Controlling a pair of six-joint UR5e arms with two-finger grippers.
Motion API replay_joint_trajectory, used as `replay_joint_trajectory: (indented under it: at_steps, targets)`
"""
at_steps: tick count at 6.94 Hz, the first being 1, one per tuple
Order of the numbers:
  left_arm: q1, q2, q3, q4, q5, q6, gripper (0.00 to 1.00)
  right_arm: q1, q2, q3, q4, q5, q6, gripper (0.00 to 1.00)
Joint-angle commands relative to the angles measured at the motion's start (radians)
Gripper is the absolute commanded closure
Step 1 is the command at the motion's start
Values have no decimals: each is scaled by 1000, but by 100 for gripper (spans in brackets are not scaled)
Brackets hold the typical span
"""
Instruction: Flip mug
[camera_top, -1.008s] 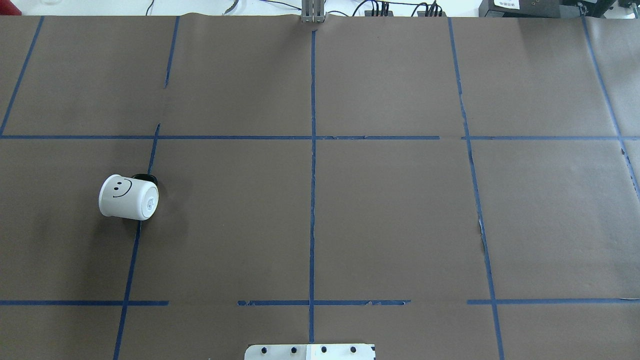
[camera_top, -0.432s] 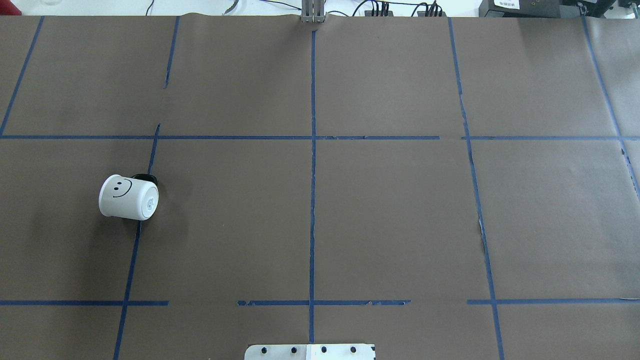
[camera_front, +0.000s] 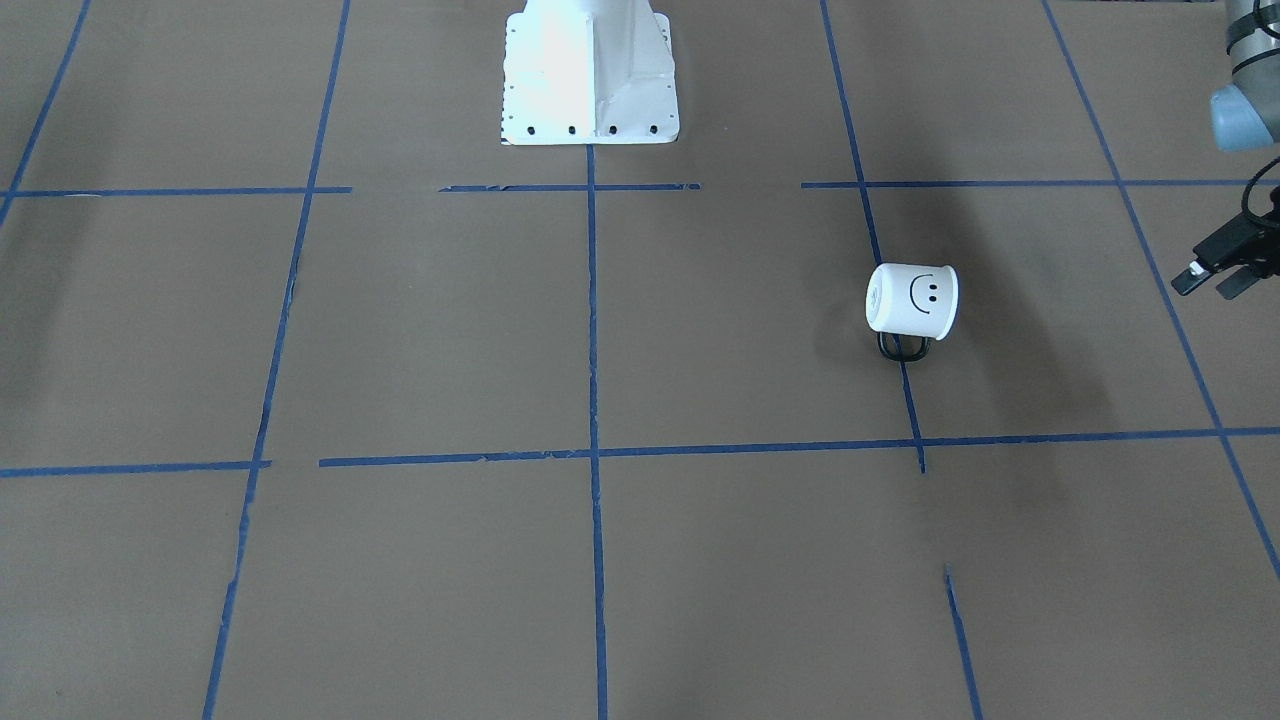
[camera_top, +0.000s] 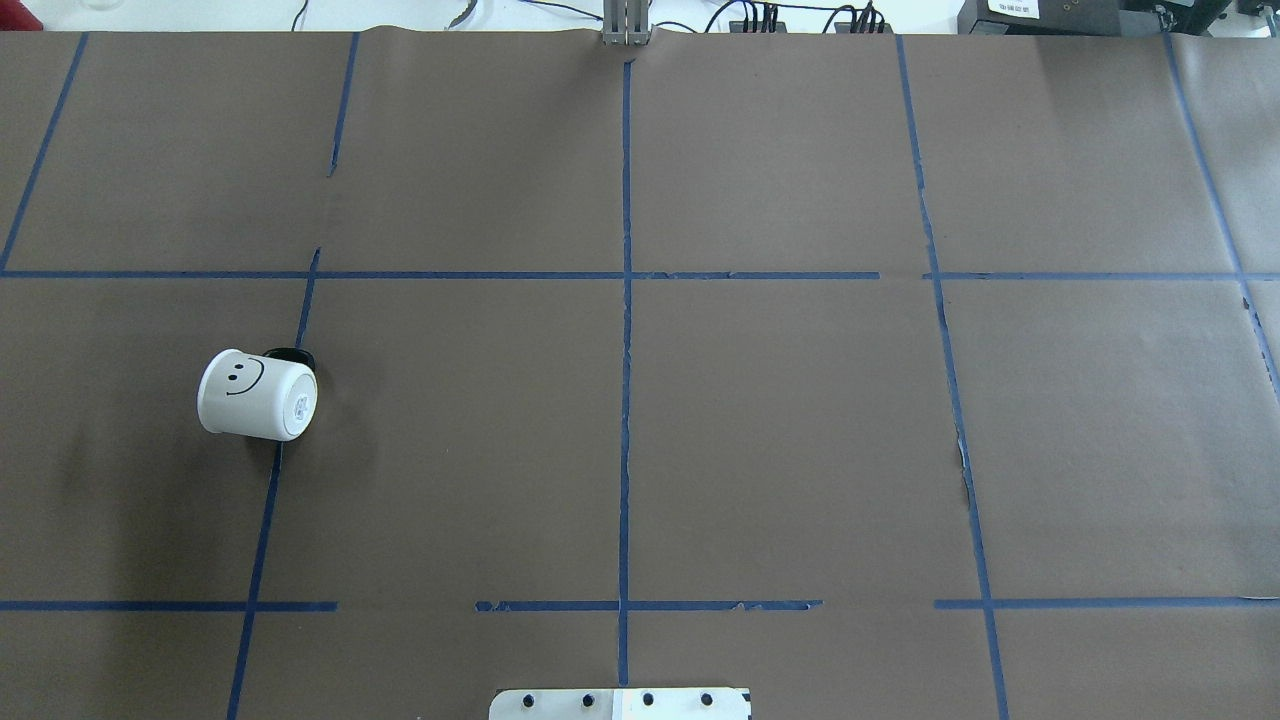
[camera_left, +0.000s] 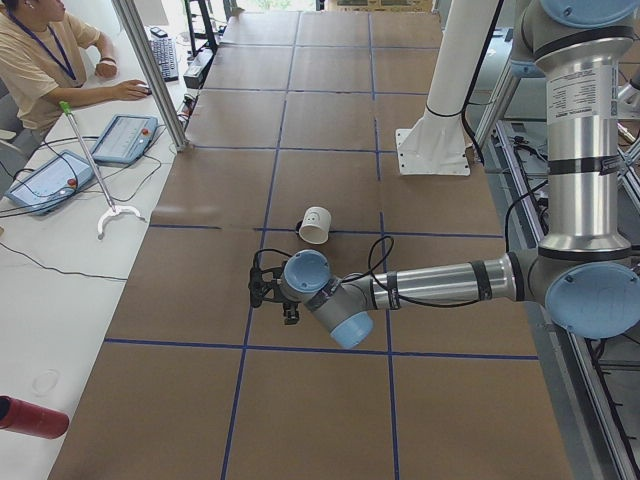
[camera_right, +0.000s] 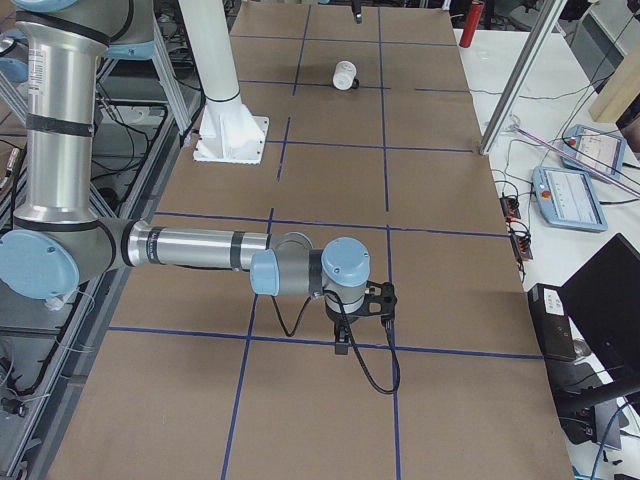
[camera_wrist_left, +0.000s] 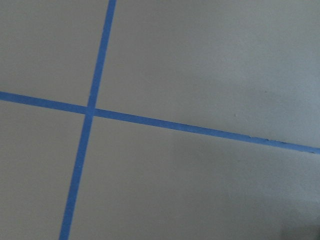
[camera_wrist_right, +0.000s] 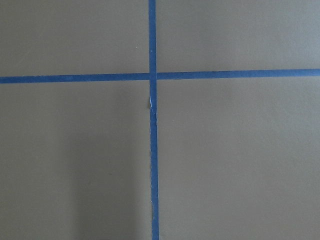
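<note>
The white mug (camera_top: 257, 395) with a black smiley face lies on its side on the brown table, left of the middle. Its base faces the table's centre and its black handle (camera_top: 291, 354) points to the far side. It also shows in the front view (camera_front: 911, 300), the left side view (camera_left: 316, 225) and the right side view (camera_right: 345, 75). My left gripper (camera_front: 1208, 282) hovers open and empty at the table's left end, well apart from the mug. My right gripper (camera_right: 341, 340) hangs over the table's right end. It is open.
The table is covered in brown paper (camera_top: 780, 420) with a grid of blue tape lines (camera_top: 625, 400). The robot's white base (camera_front: 588, 70) stands at the near edge's middle. A person (camera_left: 45, 60) sits with tablets beyond the far edge.
</note>
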Motion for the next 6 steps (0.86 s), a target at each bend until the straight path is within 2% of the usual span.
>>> replay_joint_trajectory:
  at_steps: [1, 2, 4, 6]
  targets:
    - [158, 1, 3, -303, 158, -378, 0, 0, 0, 0, 0, 0, 1, 0]
    - [221, -1, 3, -401, 247, -493, 0, 0, 0, 0, 0, 0, -1, 0]
    - [287, -13, 9, -517, 368, -547, 0, 0, 0, 0, 0, 0, 1, 0]
    - [324, -158, 131, -653, 369, -579, 0, 0, 0, 0, 0, 0, -1, 0]
